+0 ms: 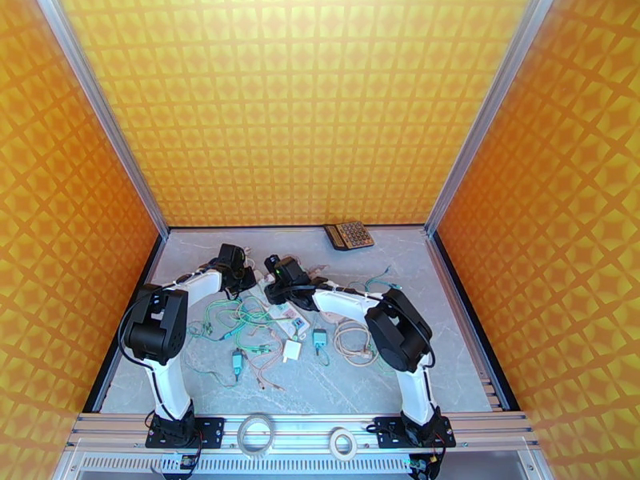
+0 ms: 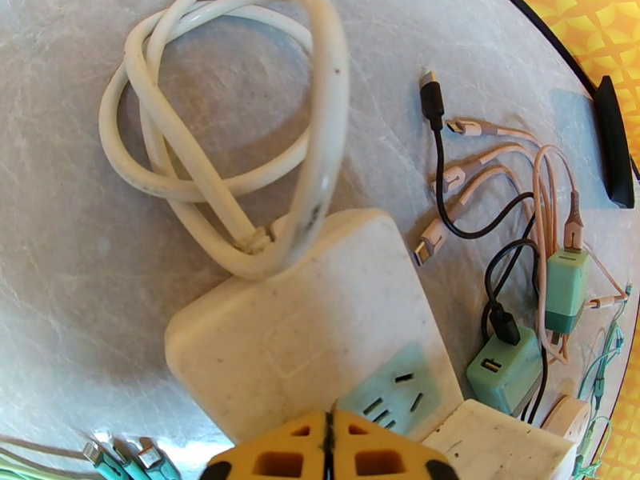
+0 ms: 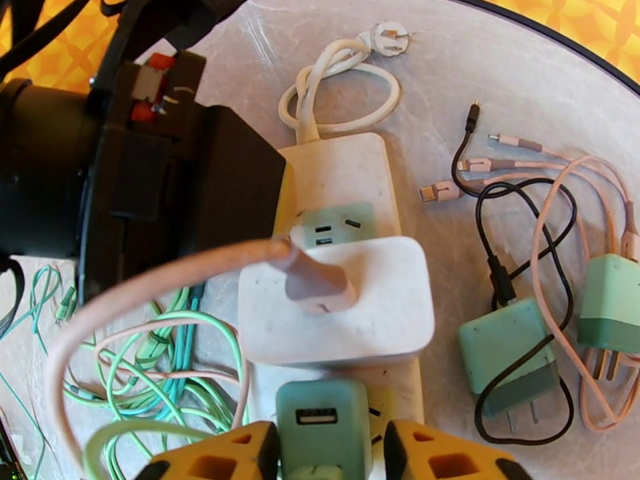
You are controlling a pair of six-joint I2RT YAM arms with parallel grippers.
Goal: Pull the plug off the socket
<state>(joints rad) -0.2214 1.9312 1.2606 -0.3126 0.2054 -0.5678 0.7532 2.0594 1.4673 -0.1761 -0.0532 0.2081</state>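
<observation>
— Yellow fingertips [image 3: 232, 462] of the right gripper [image 3: 326, 464] sit closest in its wrist view. What stands between them?
— The teal plug [image 3: 324, 422], seated partway along the white power strip [image 3: 340, 166]. The pads flank its two sides very closely, but whether they pinch it cannot be told.
— And the strip's other sockets?
— The next one along holds a big white adapter [image 3: 336, 338] with a pink cable [image 3: 316, 286] entering its top. Beyond that is a teal socket face [image 3: 340, 224] with its slots bare. At that end the strip's own white cord [image 3: 308, 94] lies looped.
— The left gripper [image 2: 328, 446]?
— Clenched on nothing, fingertips pressed together. It is over the strip, just beside that teal face, but whether it touches cannot be told.
— What else is around?
— Two spare chargers [image 3: 504, 354] lie unplugged beside the strip, prongs showing, among black and pink leads. In the top view the strip lies mid-table [image 1: 416, 258], with green wires [image 1: 240, 314] tangled to its left. A calculator [image 1: 349, 235] rests at the far edge, and two white rings [image 1: 256, 434] lie on the near rail.
</observation>
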